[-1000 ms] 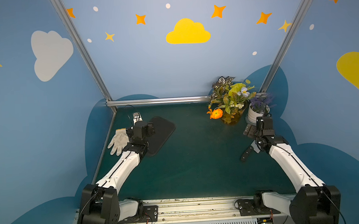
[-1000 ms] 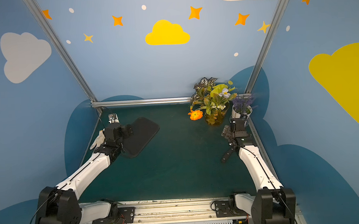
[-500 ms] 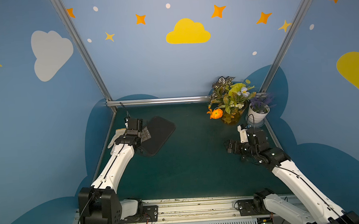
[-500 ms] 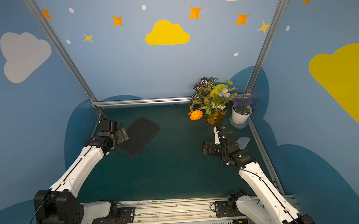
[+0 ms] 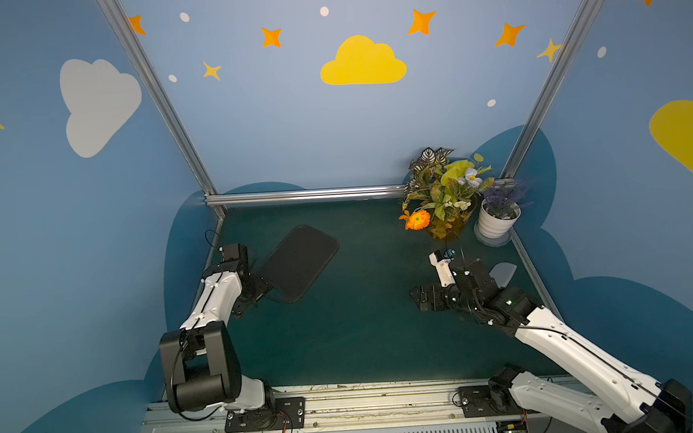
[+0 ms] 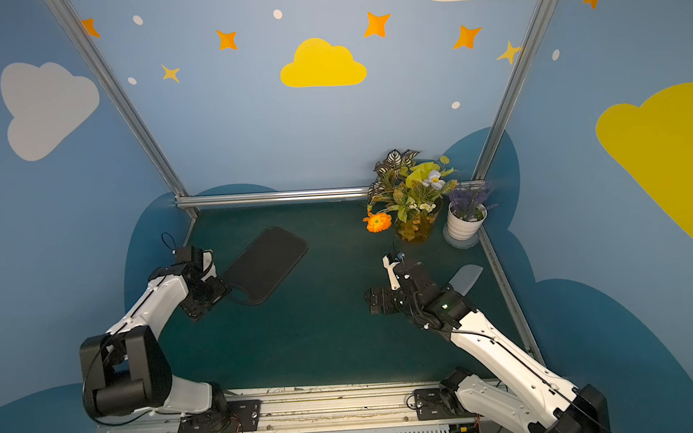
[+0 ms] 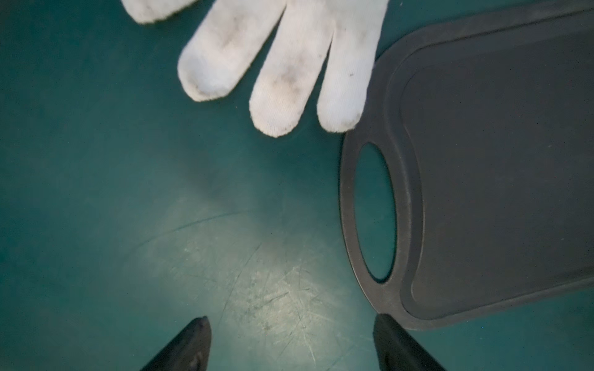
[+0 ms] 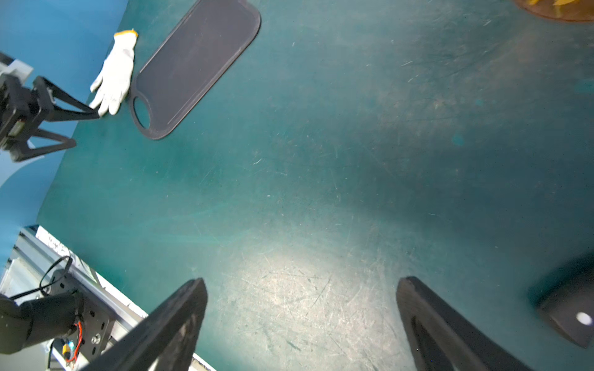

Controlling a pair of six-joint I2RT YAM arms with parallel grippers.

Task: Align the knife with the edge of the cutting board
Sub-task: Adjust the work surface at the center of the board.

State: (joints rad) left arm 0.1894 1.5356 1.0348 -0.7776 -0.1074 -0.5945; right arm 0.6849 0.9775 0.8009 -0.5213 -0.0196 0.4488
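Note:
The black cutting board (image 5: 298, 261) (image 6: 265, 263) lies at an angle at the table's back left, its oval handle hole (image 7: 374, 212) at the near end. My left gripper (image 5: 263, 289) (image 7: 291, 321) hovers open just off that end, with only bare mat between its fingers; one fingertip (image 7: 381, 321) is at the board's corner. The knife's grey blade (image 5: 503, 273) (image 6: 466, 278) lies by the right wall, its handle hidden under my right arm. My right gripper (image 5: 419, 299) (image 8: 302, 281) is open over bare mat, pointing left, away from the knife. A dark end with a pale spot (image 8: 569, 308) may be the handle.
A white work glove (image 7: 289, 64) (image 8: 115, 70) lies against the board's left side. A potted plant with an orange flower (image 5: 439, 203) and a white pot (image 5: 497, 222) stand at the back right. Metal rails (image 5: 306, 195) edge the table.
My right arm has swung left, from over the knife by the right wall toward the middle. My left gripper has drawn back from over the board's end to just off it, jaws slightly narrower.

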